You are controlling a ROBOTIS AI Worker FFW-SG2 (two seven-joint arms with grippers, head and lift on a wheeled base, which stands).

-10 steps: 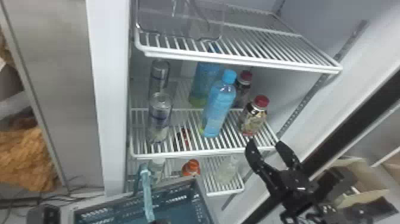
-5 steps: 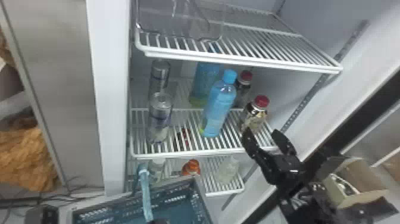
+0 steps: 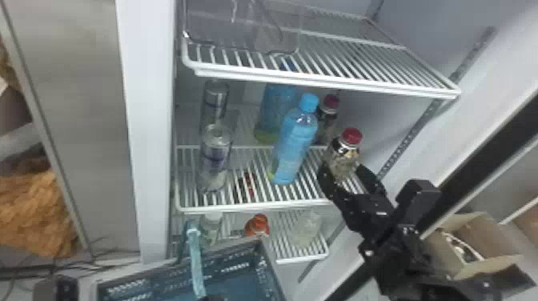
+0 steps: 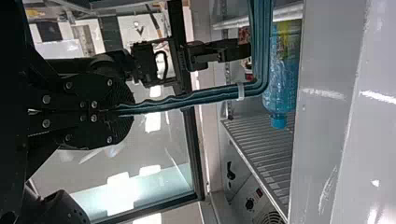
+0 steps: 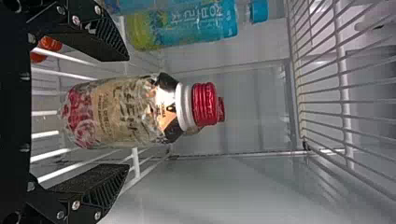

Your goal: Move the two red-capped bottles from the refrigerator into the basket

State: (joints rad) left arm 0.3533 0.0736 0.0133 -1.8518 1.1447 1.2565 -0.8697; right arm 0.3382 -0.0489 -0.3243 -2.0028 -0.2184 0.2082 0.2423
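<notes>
Landmark: front blue bottle [image 3: 294, 140], upright on the middle shelf [image 3: 256, 207].

Right gripper [image 3: 342, 170]: just right of landmark, jaws wide, one either side of the front red-capped bottle [image 3: 345, 154]. In the right wrist view there's a gap on both sides, so nothing gripped. Bottle stands upright on the shelf, right of landmark. Rear red-capped bottle [image 3: 330, 109] is behind landmark, to its right.

Left gripper [image 3: 212, 298]: below and left of landmark, out of sight beyond head view's bottom edge. Left wrist view: jaws closed on the blue-green handle [image 4: 210, 94] of the basket [image 3: 236, 284]. Basket is below and left of landmark, its near part cut off.

Labels: front red-capped bottle has a beige panel with dark lettering, red pattern near the base, dark neck band with a pale orange patch and small print. Landmark carries pale lettering on blue, yellow-green by the base.

Hard to make out: rear red-capped bottle's left edge and lower part, behind landmark; rear blue bottle [image 3: 272, 108], partly covered by landmark; dark-and-red item [image 3: 250, 184] left of landmark, can't identify; clear bin [image 3: 240, 30] above and left of landmark, cut off at top.
</notes>
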